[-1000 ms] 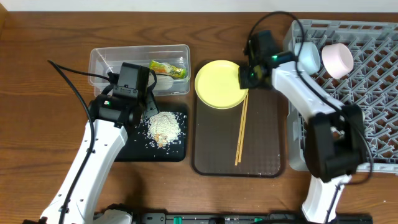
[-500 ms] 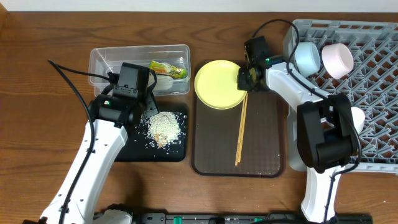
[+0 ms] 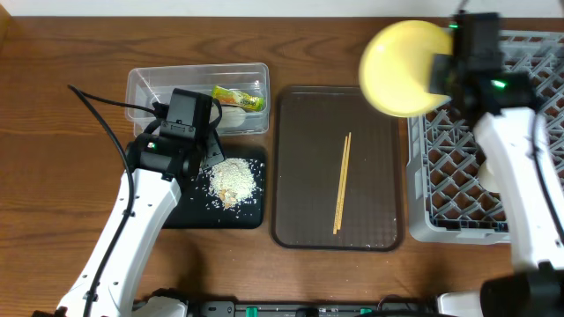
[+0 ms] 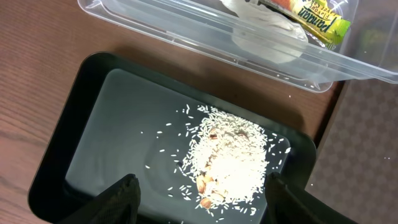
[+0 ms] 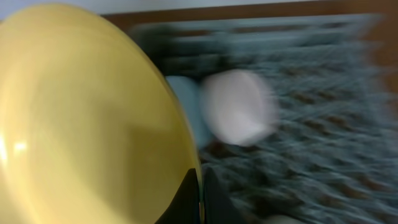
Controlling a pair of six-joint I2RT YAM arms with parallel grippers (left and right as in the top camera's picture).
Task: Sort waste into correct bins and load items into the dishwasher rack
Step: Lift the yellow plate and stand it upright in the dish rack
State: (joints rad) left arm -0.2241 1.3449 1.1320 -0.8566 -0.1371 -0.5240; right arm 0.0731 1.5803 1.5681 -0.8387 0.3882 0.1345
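Wooden table (image 3: 53, 202), left side toward the far edge: the clear tub (image 3: 150, 88) contains the wrapper (image 3: 240, 99). The black tray (image 3: 251, 216) in front of it holds the rice (image 3: 233, 180). The left gripper (image 4: 202, 202) hovers above the black tray, jaws wide. At centre, the chopsticks (image 3: 342, 182) lie on the brown tray (image 3: 300, 176). At the far edge, the right gripper (image 5: 200, 193) clamps the yellow plate (image 3: 401, 69) by its rim, off the surface beside the rack (image 3: 449, 167).

Bright, even light falls from above and casts only soft shadows. In the overhead view the yellow plate (image 3: 401, 69) is smeared and soft-edged. The right wrist view is heavily blurred across the dishwasher rack (image 5: 323, 143). The left wrist view is sharp, with a pale sheen on the black tray (image 4: 112, 137).
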